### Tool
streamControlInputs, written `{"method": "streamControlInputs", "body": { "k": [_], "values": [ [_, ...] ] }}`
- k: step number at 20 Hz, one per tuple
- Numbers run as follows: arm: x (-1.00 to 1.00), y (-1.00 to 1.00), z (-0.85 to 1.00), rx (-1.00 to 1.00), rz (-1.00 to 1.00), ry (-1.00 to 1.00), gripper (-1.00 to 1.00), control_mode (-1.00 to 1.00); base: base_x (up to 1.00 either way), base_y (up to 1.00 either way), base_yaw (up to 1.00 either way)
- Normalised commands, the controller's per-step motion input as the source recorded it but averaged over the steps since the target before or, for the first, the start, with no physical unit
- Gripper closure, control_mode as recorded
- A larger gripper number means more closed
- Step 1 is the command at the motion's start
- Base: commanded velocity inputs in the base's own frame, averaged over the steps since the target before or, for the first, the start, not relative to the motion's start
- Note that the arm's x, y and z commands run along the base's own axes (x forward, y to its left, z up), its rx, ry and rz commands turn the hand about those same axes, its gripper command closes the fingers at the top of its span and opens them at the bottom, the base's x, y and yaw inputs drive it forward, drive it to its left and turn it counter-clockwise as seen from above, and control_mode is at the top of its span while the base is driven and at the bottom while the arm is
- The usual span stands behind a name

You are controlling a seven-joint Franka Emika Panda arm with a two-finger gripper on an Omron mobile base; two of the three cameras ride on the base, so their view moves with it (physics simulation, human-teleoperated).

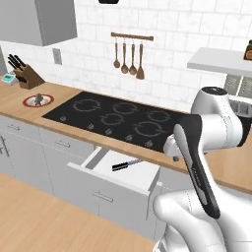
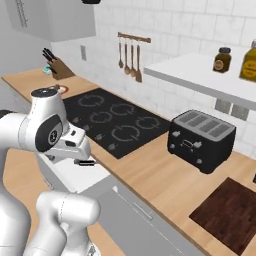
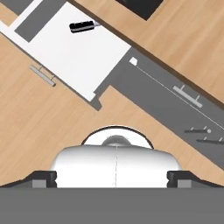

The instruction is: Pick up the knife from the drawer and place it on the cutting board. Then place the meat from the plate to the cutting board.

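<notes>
The drawer (image 1: 129, 173) stands pulled out, smooth and white inside, with the black-handled knife (image 1: 124, 165) lying flat near its back edge. The gripper (image 3: 112, 178) hangs high above, fingers spread wide and empty. The dark, grained cutting board (image 2: 232, 212) lies bare on the wooden counter (image 2: 160, 180).

Wood-grain counter (image 2: 165, 185); dark wooden cutting board (image 2: 227, 212); glossy black cooktop (image 1: 118, 118); matt white drawer (image 3: 74, 57) interior.
</notes>
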Motion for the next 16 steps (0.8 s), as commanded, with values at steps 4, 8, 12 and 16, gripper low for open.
{"method": "streamControlInputs", "body": {
  "k": [4, 8, 12, 16],
  "values": [
    [0.00, 0.00, 0.00, 0.00, 0.00, 0.00, -1.00, 1.00, 0.00, -0.46, 0.13],
    [0.00, 0.00, 0.00, 0.00, 0.00, 0.00, -1.00, 1.00, 0.19, -0.28, 0.06],
    [0.38, 0.02, -0.07, 0.00, 0.00, 0.01, -1.00, -1.00, 0.00, 0.00, 0.00],
    [0.70, 0.16, -0.04, 0.13, 0.00, 0.07, -1.00, -1.00, 0.00, 0.00, 0.00]
  ]
}}
